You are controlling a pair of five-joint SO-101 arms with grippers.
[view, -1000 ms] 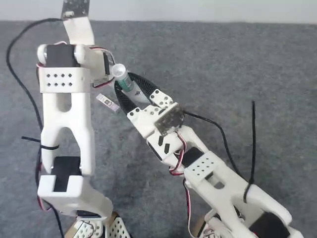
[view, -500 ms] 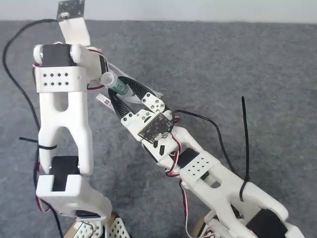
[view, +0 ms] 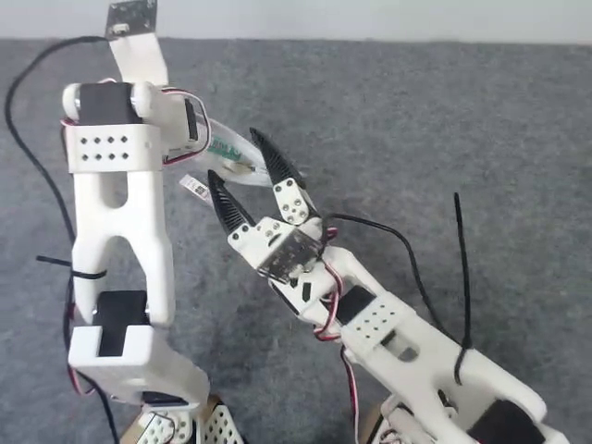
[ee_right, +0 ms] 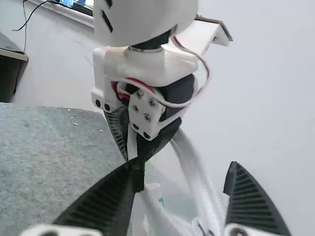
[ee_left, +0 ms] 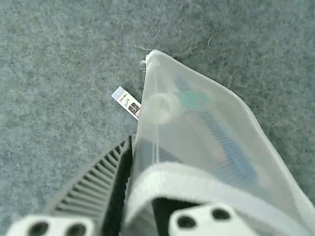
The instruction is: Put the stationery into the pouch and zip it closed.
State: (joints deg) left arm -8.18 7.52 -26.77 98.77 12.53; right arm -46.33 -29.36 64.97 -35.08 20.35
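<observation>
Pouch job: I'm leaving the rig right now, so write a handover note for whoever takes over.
Left gripper: shut on the pouch at its rim.
Right gripper: open, empty, at the pouch mouth.
Done: a white-capped tube lies inside the pouch, something blue beside it.
Small printed strip: on the grey carpet next to the pouch; cannot tell whether it is stationery.
Left: check the strip, then zip the pouch closed.

Translucent white pouch (ee_left: 231,142), green-white stationery (ee_left: 162,108) inside
</observation>
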